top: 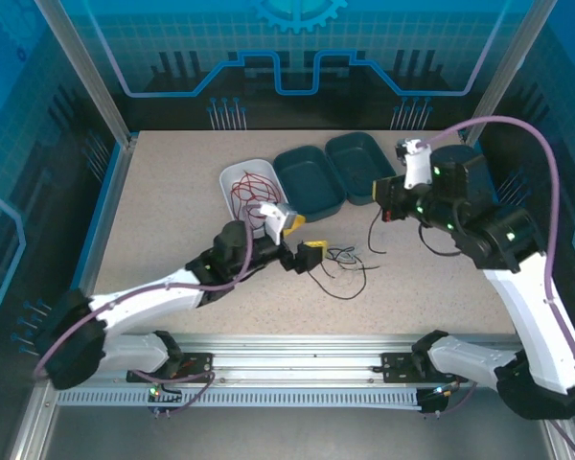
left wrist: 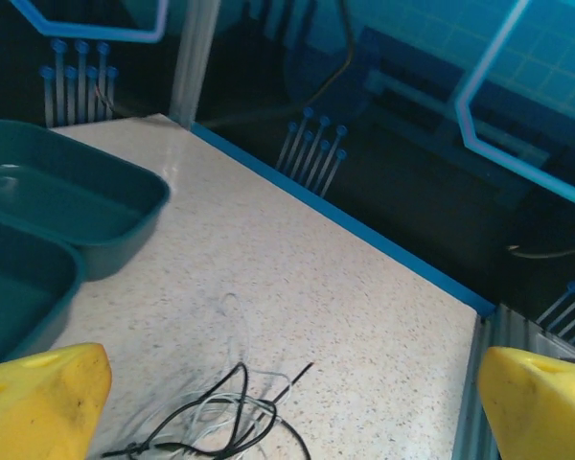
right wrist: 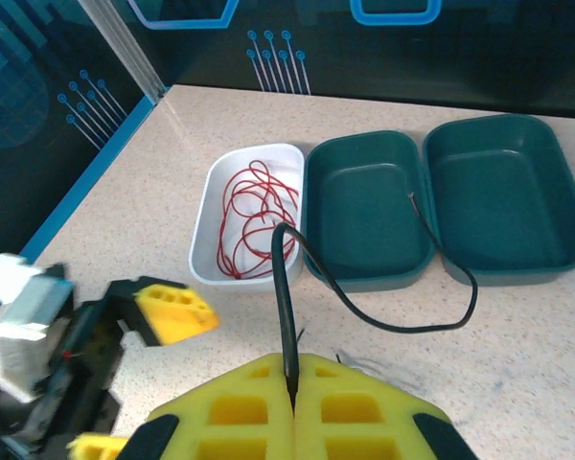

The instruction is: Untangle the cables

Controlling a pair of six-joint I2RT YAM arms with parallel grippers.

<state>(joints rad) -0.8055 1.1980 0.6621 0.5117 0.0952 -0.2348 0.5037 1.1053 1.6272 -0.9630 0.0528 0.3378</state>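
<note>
- My left gripper [left wrist: 289, 388] has its yellow fingers [left wrist: 38, 402] spread wide over the speckled table [left wrist: 364, 287].
- Between those fingers, and apart from both pads, a loose tangle of thin black and whitish-grey cables [left wrist: 220, 422] lies flat on the table.
- Off to the left of that open hand in its wrist view sit two teal trays [left wrist: 67, 196], empty side by side.
- My right gripper [right wrist: 292, 383] is pinched tight on a black cable [right wrist: 286, 287].
- That cable rises straight out of the pinch, bends over and sweeps away to the right in a long loop.
- Its free end shows in front of the middle teal tray. I cannot tell whether it touches the tray.
- Beyond the right fingers, the red cable [right wrist: 254, 216] lies coiled inside the white tray [right wrist: 206, 192], which stands just left of the teal pair.
- From above, the right hand is raised well to the right of the tangle, and the left hand sits just left of it.
</note>
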